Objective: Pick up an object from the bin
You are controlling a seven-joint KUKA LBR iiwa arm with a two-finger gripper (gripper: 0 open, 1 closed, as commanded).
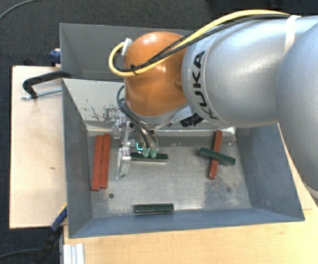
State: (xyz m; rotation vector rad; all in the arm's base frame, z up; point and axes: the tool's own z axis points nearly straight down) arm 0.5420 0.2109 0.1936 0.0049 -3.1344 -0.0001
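Green block — short, long axis runs left-right | jaws just left of it | grip: cannot tell

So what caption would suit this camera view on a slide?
Silver KUKA arm's gripper low in the grey metal bin, between two red-brown flat sticks and a short dark green bar.

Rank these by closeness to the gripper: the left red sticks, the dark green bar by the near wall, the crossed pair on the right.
From the gripper:
1. Red sticks, just left of it.
2. Dark green bar, by the near wall.
3. Crossed pair, far right.
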